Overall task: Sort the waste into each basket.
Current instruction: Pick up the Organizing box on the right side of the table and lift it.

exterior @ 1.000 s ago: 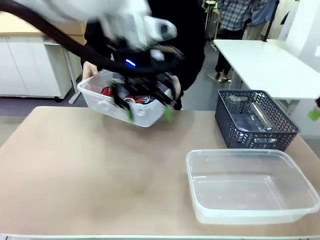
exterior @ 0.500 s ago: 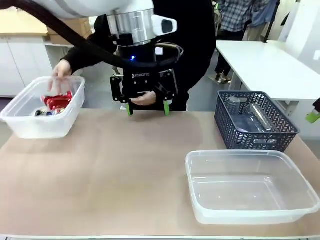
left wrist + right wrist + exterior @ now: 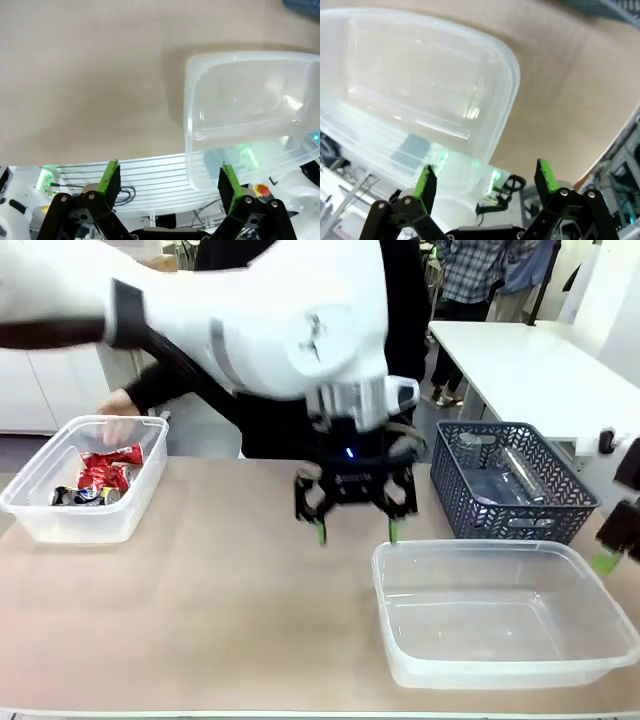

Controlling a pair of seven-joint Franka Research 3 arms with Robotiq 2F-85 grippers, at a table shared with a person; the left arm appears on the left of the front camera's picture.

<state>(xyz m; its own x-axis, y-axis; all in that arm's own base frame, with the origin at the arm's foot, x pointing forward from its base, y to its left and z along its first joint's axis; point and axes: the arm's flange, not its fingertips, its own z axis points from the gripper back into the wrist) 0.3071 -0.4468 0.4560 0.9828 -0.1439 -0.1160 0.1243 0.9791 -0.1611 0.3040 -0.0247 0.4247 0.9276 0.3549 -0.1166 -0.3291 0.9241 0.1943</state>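
Left claw (image 3: 356, 533): open, empty, beside far-left corner of empty tub (image 3: 470, 545). Right claw (image 3: 485, 175): open, empty, at tub's right end. Bottles (image 3: 505, 468): lying in lattice basket (image 3: 500, 512) just behind tub, between claws.

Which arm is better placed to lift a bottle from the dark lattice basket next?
Probably the left: the left gripper, open, hangs over the table beside the dark lattice basket holding the bottles. The right gripper, also open, points at the empty tub.
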